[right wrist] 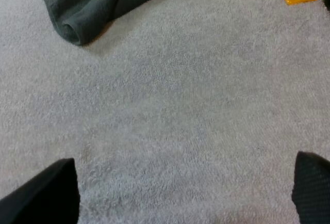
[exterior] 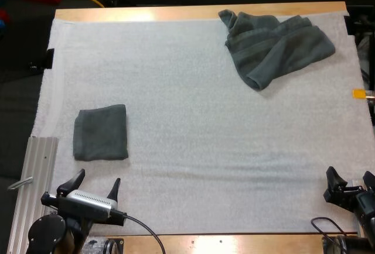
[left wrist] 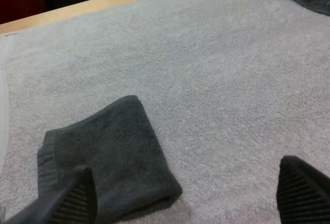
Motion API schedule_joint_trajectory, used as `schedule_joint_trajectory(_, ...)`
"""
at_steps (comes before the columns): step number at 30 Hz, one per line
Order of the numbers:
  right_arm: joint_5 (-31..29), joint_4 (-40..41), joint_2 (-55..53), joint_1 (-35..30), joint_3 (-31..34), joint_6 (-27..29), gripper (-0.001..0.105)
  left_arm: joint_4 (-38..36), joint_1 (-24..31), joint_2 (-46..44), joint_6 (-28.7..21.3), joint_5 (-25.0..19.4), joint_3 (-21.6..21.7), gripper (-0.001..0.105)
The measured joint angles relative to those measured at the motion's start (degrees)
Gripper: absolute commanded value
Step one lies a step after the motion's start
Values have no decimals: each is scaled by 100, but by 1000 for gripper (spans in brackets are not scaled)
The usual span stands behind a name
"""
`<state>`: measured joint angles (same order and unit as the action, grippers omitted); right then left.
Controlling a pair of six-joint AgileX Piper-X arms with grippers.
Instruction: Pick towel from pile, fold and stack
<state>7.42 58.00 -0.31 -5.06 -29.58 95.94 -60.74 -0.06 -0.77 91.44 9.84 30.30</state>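
A folded dark grey-green towel (exterior: 101,132) lies flat on the white mat (exterior: 193,119) at the left, also seen close up as the folded towel (left wrist: 105,159) just beyond my left fingers. A crumpled towel (exterior: 272,44) sits at the mat's far right; its rolled edge shows as the crumpled towel (right wrist: 98,2) far ahead of my right fingers. My left gripper (exterior: 95,185) hovers open just short of the folded towel's near edge. My right gripper (exterior: 350,182) stands open at the mat's near right corner, holding nothing.
A ribbed metal rail (exterior: 34,189) runs along the mat's left side beside my left arm. Bare wooden table edge (exterior: 199,13) borders the far side. Open mat stretches between the two towels.
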Motion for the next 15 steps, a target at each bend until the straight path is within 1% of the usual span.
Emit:
schedule_joint_trajectory(10,45,58,0,0,0,0,81,50,0,0,0,0,0,69)
schedule_joint_trajectory(12,177,84,0,0,-15,0,81,127,0,0,0,91,0,69)
schedule_joint_trajectory(15,295,93,0,0,-117,-83,81,192,0,0,60,347,12,69)
